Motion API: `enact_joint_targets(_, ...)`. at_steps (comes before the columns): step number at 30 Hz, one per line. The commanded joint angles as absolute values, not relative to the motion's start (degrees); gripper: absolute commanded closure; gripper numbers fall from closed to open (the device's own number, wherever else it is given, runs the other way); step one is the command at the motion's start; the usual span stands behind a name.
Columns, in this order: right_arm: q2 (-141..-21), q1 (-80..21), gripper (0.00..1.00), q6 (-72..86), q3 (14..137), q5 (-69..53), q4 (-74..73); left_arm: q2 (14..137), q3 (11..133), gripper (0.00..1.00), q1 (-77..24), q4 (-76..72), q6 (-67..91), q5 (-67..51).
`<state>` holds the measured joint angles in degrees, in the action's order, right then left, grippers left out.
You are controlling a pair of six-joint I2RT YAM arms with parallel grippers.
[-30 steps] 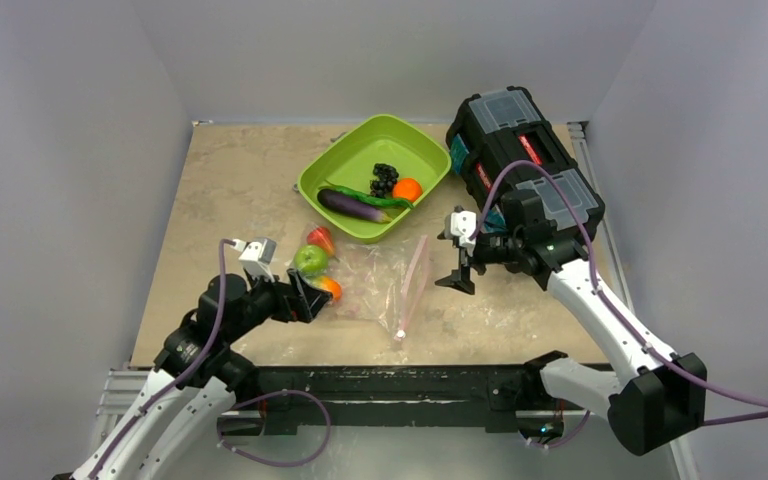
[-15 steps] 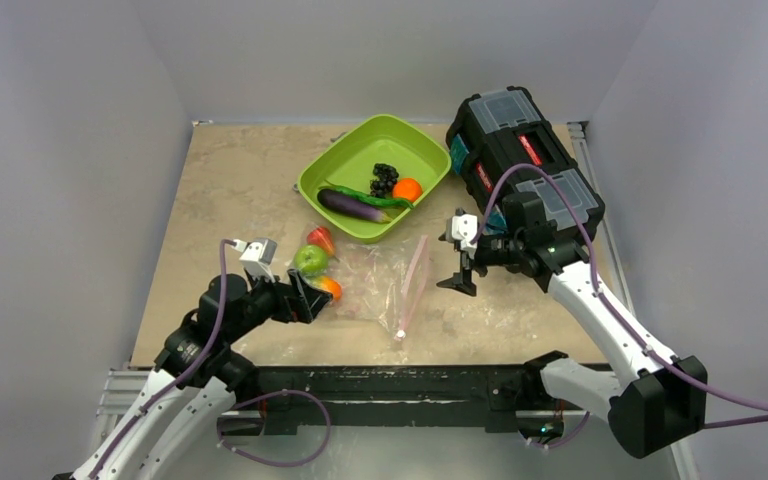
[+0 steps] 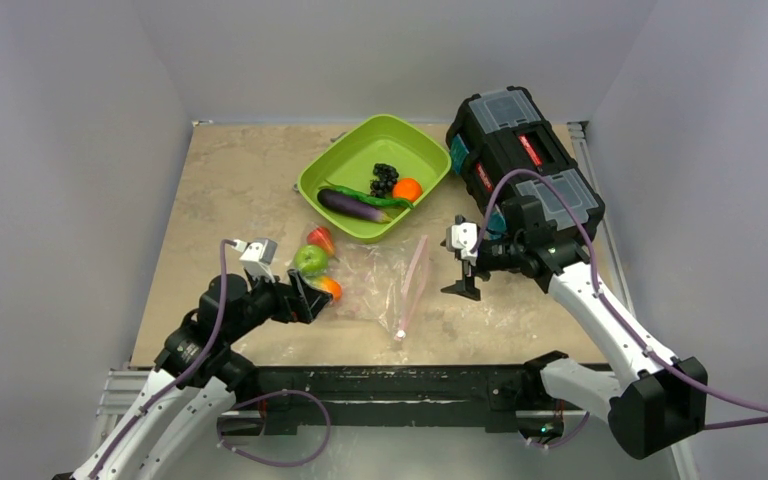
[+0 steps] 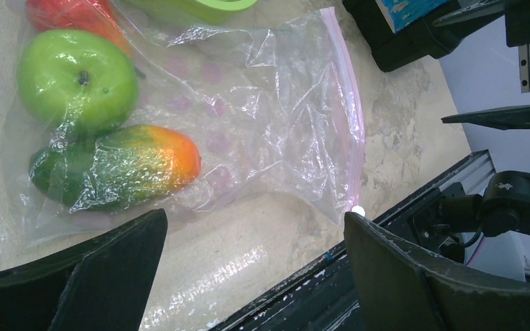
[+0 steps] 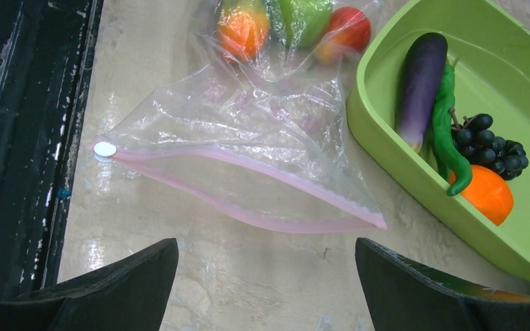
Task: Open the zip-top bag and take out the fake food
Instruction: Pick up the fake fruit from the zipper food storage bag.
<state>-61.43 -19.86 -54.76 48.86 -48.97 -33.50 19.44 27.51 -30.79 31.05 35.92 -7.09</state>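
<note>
The clear zip-top bag (image 3: 385, 283) lies flat on the table, its pink zip strip (image 5: 248, 181) facing right with the two lips slightly parted. At its closed left end sit fake food pieces: a green apple (image 3: 310, 260), a red strawberry (image 3: 321, 238) and an orange-green mango (image 4: 121, 169). An eggplant (image 5: 419, 86), green pod, grapes (image 5: 490, 141) and orange (image 5: 488, 194) lie in the lime-green tray (image 3: 360, 160). My left gripper (image 4: 255, 217) is open, raised beside the bag's left end. My right gripper (image 5: 267, 243) is open just right of the zip strip, touching nothing.
A black toolbox (image 3: 520, 150) stands at the back right, close behind the right arm. The black rail (image 3: 390, 385) runs along the table's near edge, just below the bag's white slider (image 5: 103, 148).
The right gripper has barely moved, still open. The left arm and the bag have not moved.
</note>
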Motion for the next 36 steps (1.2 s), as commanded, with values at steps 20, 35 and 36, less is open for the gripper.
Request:
enact_joint_targets(20, -70.34, -29.38, 0.38, -34.02, 44.72, -41.30, -10.53, 32.66, 29.68, 0.25, -30.78, 25.23, 33.37, 12.62)
enact_joint_targets(35, -76.82, -37.25, 0.70, -40.73, 43.19, -28.30, -9.11, 42.86, 26.39, 0.61, -23.91, 14.14, 34.97, 10.44)
enact_joint_targets(36, -77.01, -37.31, 0.70, -40.49, 43.16, -27.77, -8.73, 43.41, 26.11, 0.63, -23.64, 13.81, 35.11, 10.36)
